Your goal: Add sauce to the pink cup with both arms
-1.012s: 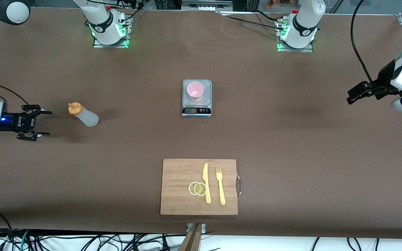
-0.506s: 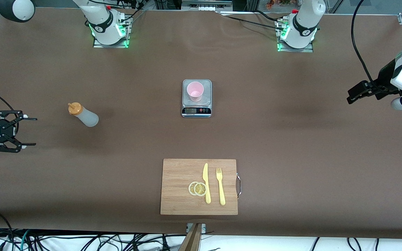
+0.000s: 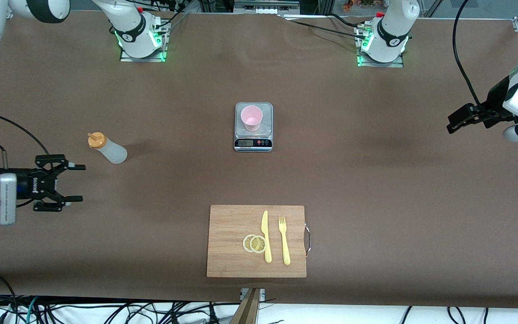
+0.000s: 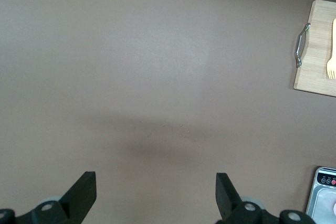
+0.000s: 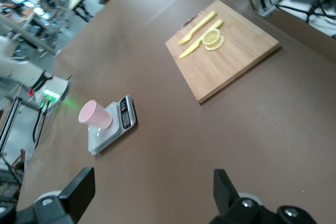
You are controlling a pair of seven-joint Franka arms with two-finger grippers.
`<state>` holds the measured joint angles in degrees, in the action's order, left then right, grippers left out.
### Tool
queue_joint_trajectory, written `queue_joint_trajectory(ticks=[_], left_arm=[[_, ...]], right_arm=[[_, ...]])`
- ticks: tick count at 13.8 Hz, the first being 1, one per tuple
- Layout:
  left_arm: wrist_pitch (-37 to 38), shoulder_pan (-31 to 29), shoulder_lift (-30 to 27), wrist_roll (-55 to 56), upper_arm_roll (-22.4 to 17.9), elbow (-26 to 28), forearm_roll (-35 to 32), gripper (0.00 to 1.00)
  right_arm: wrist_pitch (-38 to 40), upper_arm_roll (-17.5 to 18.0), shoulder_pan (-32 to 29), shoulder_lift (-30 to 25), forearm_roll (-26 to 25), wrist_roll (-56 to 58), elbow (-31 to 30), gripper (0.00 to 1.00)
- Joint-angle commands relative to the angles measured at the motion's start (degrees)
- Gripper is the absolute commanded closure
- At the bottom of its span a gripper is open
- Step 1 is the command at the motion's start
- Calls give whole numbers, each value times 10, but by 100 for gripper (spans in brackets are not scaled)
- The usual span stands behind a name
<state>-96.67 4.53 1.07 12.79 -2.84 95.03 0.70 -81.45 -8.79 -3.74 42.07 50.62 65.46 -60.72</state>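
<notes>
The sauce is a whitish squeeze bottle (image 3: pixel 109 150) with an orange cap, standing toward the right arm's end of the table. My right gripper (image 3: pixel 82 182) is open and empty over bare tablecloth beside the bottle, a short way from it and not touching. In the right wrist view the right gripper (image 5: pixel 152 182) shows only cloth between its fingers, and the bottle is out of that view. The pink cup (image 3: pixel 251 118) (image 5: pixel 95 114) stands on a small scale (image 3: pixel 253 143) at mid-table. My left gripper (image 3: pixel 454 123) (image 4: pixel 156 182) waits open over the left arm's end.
A wooden cutting board (image 3: pixel 232 243) (image 5: pixel 236 61) (image 4: pixel 315 56) lies nearer the front camera than the scale. It carries a yellow knife (image 3: pixel 265 236), a yellow fork (image 3: pixel 283 240) and lemon slices (image 3: pixel 254 243). The two arm bases (image 3: pixel 141 38) (image 3: pixel 382 42) stand along the table's edge.
My right gripper first drew back toward the table's end, then swung forward again, ending lower in the front view beside the bottle. The left arm, bottle and cup have not moved.
</notes>
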Motion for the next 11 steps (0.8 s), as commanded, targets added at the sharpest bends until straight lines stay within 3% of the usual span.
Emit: queue_joint_trajectory(ticks=[1, 6, 11], left_arm=[[13, -3, 5, -12, 1, -16, 6, 0], [13, -3, 5, -11, 1, -15, 6, 0], [13, -3, 5, -12, 1, -15, 6, 0]], right_arm=[[-28, -4, 46, -31, -53, -132, -6, 0], [-46, -4, 124, -61, -153, -340, -6, 0], [-44, 2, 161, -112, -247, -537, -24, 0]])
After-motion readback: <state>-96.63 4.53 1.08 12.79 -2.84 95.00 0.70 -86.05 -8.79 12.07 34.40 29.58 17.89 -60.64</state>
